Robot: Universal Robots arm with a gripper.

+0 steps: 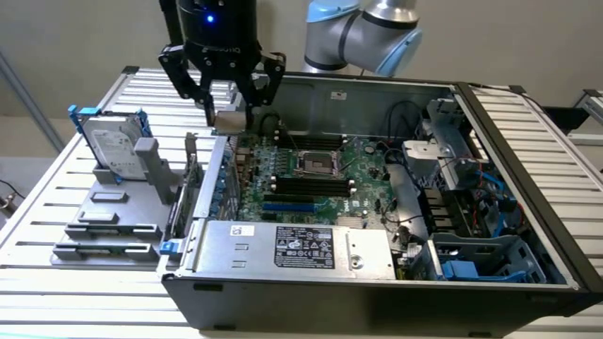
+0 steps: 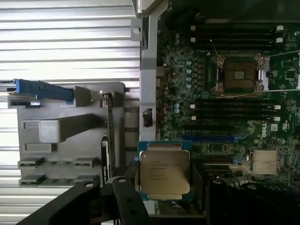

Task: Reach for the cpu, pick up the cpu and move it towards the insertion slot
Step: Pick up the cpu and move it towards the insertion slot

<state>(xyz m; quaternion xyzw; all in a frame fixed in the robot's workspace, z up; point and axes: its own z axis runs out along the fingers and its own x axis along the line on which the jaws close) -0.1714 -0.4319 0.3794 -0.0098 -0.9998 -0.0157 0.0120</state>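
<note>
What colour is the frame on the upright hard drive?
Blue, clearest in the exterior view on the hard drive.

Cpu (image 2: 165,173) aloft — silver; insertion slot (image 2: 239,74) open

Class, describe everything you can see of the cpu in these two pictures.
The cpu is a small flat square chip with a silver metal top bearing faint printed text and a teal rim. It is held level in the end effector, lifted above the left edge of the open computer case in the exterior view, short of the insertion slot.
</note>
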